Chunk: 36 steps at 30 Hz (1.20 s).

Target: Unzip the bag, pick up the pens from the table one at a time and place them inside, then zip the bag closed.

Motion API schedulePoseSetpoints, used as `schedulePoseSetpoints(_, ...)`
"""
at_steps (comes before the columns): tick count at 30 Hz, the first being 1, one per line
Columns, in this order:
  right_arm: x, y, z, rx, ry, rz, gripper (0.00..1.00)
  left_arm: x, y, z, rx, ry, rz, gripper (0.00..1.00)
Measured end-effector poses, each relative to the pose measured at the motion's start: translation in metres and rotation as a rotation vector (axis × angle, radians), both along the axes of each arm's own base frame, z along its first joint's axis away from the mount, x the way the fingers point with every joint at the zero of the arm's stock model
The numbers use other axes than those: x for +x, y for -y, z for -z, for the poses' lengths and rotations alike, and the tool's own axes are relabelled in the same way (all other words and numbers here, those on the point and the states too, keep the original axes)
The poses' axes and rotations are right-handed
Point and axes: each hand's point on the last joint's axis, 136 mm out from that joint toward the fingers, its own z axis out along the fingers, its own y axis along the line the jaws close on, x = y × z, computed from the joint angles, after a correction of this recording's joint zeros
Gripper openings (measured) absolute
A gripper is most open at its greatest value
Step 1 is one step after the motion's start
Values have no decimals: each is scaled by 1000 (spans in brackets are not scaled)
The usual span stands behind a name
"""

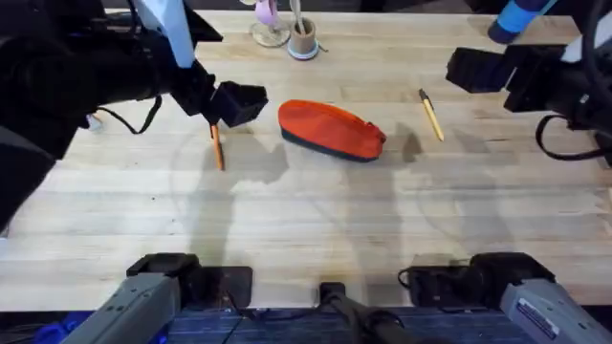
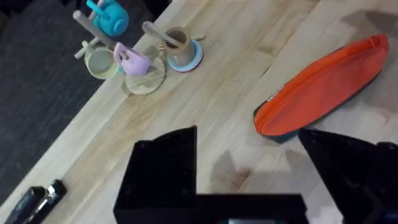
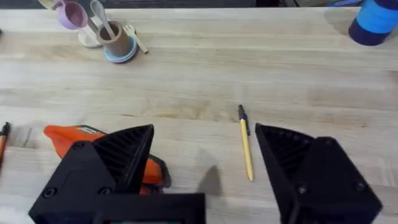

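On the pale plank worktop (image 1: 316,210) the soft orange navy-based pencil pouch (image 1: 331,130) lies between an orange pen (image 1: 218,148) and a yellow pen (image 1: 431,116), both arms' black jaws released above them.

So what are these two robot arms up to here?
They are set to pack pens into the soft orange pencil pouch lying mid-table, but nothing is held yet. The left claw, open, hovers over the orange pen left of the pouch. The right claw, also open, sits above the yellow pen on the pouch's right. Both pens lie on the pale wooden table.
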Motion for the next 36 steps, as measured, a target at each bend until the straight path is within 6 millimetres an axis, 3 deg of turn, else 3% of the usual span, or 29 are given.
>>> schedulePoseSetpoints(21, 0, 0, 0, 0, -2, 0, 997, 0, 3, 0, 133, 114, 134, 993)
schedulePoseSetpoints(27, 0, 0, 1, 0, -3, 0, 997, 8, 9, 18, 137, 94, 216, 991)
schedulePoseSetpoints(36, 0, 0, 1, 2, -3, 1, 997, 24, 8, 46, -32, 22, 309, 991)
